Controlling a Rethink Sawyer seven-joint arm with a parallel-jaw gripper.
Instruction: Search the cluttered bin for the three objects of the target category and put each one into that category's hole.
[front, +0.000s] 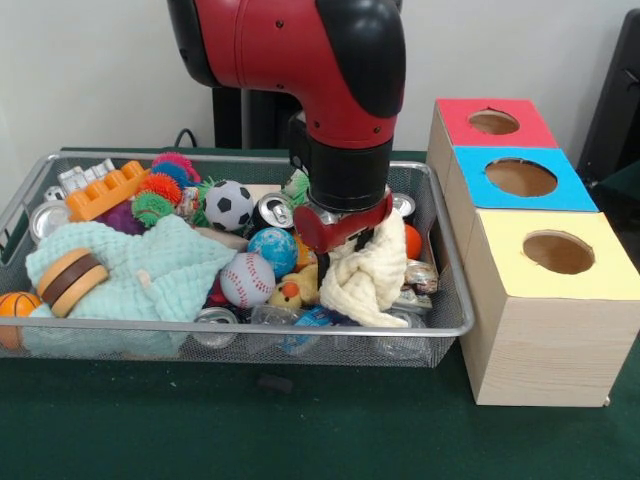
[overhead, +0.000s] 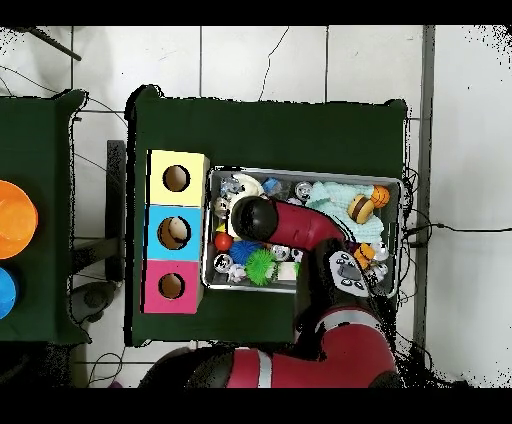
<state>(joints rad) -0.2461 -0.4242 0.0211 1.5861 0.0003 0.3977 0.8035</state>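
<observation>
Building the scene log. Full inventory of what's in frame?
wire bin: 1, silver mesh, on green table
sorting box: 1, wood, beside bin; red, blue, yellow tops, one hole each
cream cloth: 1, bin, under gripper
mint cloth: 1, bin
soccer ball: 1, black and white, bin
baseball: 1, white, bin
blue ball: 1, bin
basketball: 1, orange, bin corner
spiky balls: several, mixed colours
orange block: 1, bin
cans: several, silver
gripper: 1, red, jaws shut on cream cloth
</observation>
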